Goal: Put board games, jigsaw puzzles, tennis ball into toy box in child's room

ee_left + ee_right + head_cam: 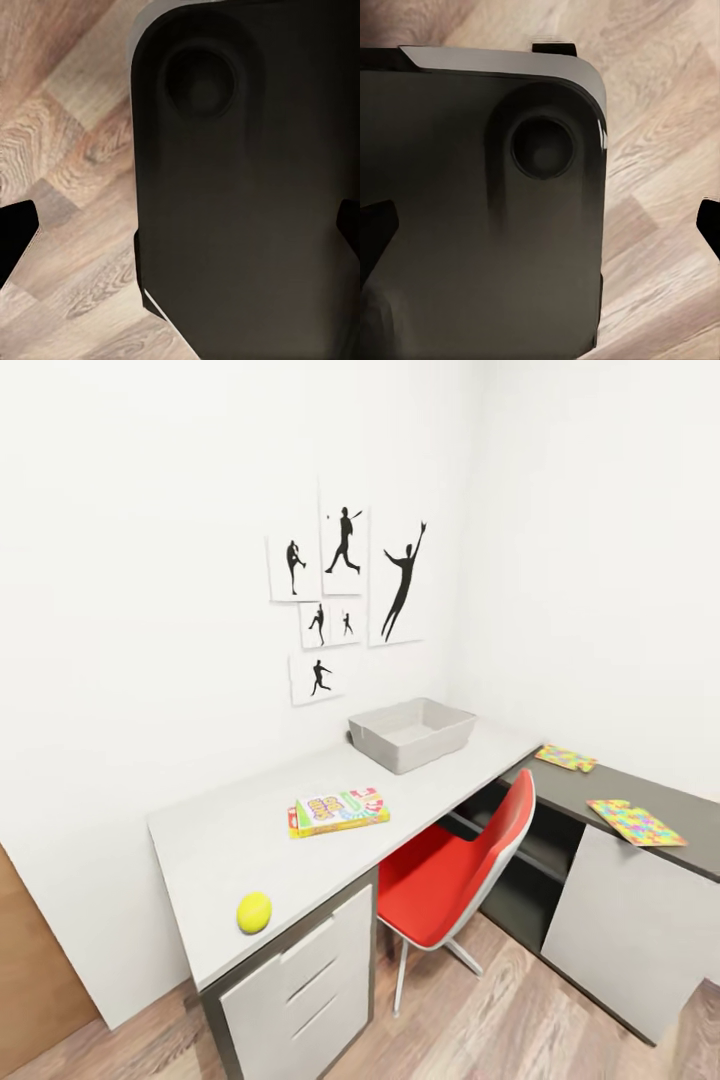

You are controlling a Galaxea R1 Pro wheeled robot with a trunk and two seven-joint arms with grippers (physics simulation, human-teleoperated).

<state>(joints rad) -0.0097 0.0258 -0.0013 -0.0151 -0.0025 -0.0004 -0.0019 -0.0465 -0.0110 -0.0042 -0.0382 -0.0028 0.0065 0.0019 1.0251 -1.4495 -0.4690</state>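
Sitting empty near the far wall end of the pale grey-white desk [240, 830], the shallow light-grey toy box with sloped sides and a thick rim [412, 733] is facing up with its mouth open, which suits dropping flat things in from above. Lying nearer along the same top is the flat yellow, green and red printed board game box [338, 812], well apart from the toy box, and the small fuzzy yellow-green tennis ball [254, 911] is resting close to the desk's near front edge, where a careless nudge could, I judge, be sending it rolling off onto the wood-plank floor [480, 1030]. On the lower dark-grey section of the desk [650, 800] two thin multicoloured jigsaw puzzle mats are lying flat, one [565, 758] near the corner and one [636, 822] close to the front edge. A red shell chair on a metal base [460, 870] is standing tucked into the corner between the two sections, taking up the floor room there, so the drawer end is looking like the freer approach. Both wrist views are looking down past dark parts of the robot's body at floor planks; the left pincer [180, 232] and the right pincer [540, 232] are each showing dark fingertips set wide apart at the picture edges with nothing between them, so both are hanging released and carrying nothing.
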